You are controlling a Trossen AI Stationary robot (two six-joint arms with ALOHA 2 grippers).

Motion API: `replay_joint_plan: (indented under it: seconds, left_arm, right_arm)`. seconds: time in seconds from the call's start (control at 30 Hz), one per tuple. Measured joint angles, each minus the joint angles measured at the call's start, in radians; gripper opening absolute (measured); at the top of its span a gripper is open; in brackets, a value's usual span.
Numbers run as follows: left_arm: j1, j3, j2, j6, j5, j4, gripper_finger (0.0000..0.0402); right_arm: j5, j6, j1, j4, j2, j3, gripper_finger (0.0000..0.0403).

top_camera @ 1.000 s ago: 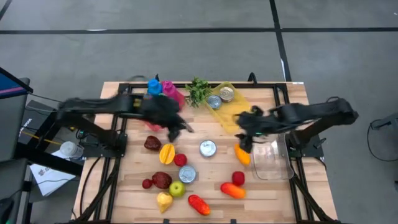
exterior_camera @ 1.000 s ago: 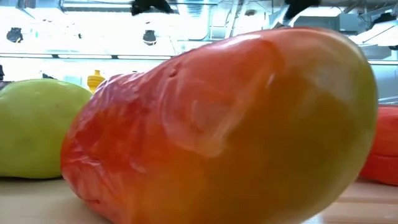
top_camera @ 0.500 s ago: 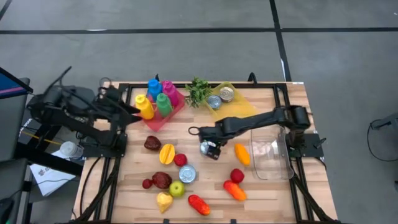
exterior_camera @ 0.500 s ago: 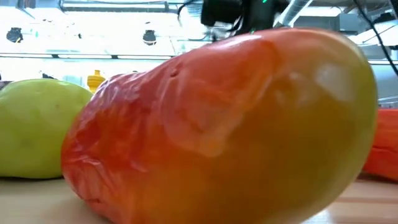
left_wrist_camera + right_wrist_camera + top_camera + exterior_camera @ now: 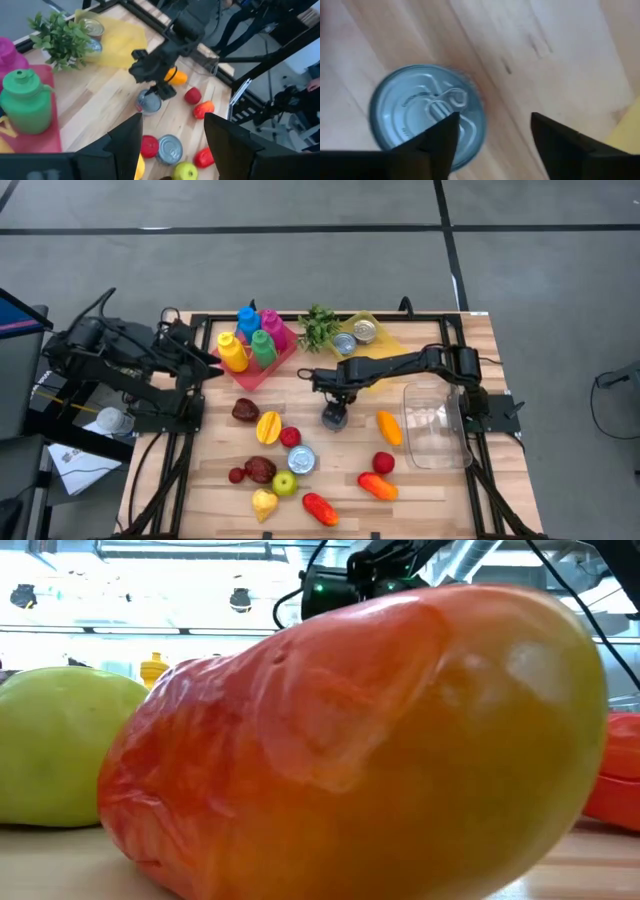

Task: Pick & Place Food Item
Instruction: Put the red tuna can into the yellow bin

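A silver can stands upright on the wooden table near its middle, with its pull-tab lid up. My right gripper hangs just above it, pointing down and open. In the right wrist view one finger stands over the can's rim and the other over bare wood. The left wrist view shows this gripper over the can. My left gripper waits open at the table's left edge, holding nothing.
A red tray of coloured bottles, a plant and a yellow tray with cans line the far side. A clear container stands right. Fruits and a second can lie toward the near side. A red-orange fruit fills the low view.
My left gripper has drawn back from over the bottle tray toward the table's left edge. My right gripper has swung from beside the clear container toward the table's middle and come down over the silver can, which has stayed in place.
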Motion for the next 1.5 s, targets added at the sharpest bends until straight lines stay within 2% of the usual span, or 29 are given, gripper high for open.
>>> replay_joint_plan:
  seconds: [0.13,0.23,0.33,0.5,0.57,0.6,0.7,0.73,1.03,1.5]
  left_arm:
    - [0.000,0.000,0.015,0.000,0.005,-0.003,0.0204]
    - [0.000,0.000,0.021,0.001,0.018,-0.003,0.0202]
    - [0.000,0.000,0.022,0.001,0.021,-0.003,0.0200]
    - [0.000,0.000,0.020,0.001,0.020,-0.003,0.0200]
    - [0.000,0.000,0.019,0.001,0.020,-0.003,0.0198]
    - [0.000,0.000,0.019,0.001,0.020,-0.003,0.0197]
    - [0.000,0.000,0.019,0.001,0.020,-0.003,0.0195]
    - [0.000,0.000,0.019,0.001,0.020,-0.003,0.0195]
    - [0.000,0.000,0.019,0.001,0.020,-0.003,0.0195]
    - [0.000,0.000,0.019,0.001,0.019,-0.013,0.0195]
  right_arm:
    - [-0.002,-0.040,-0.015,-0.001,0.000,0.000,0.0171]
    - [-0.004,-0.059,-0.012,0.013,0.013,0.002,0.0138]
    - [-0.006,-0.079,-0.008,0.004,0.040,0.006,0.0131]
    - [-0.026,-0.091,-0.009,0.001,0.057,0.006,0.0148]
    - [-0.025,-0.091,-0.013,0.002,0.055,0.005,0.0140]
    - [-0.029,-0.091,-0.016,0.000,0.053,0.004,0.0124]
    - [-0.041,-0.086,-0.018,-0.006,0.053,0.004,0.0036]
    - [-0.040,-0.087,-0.017,-0.011,0.054,0.004,0.0020]
    - [-0.035,-0.057,-0.008,-0.024,0.029,0.000,0.0001]
    - [-0.047,-0.022,-0.070,-0.058,-0.137,-0.005,0.0000]
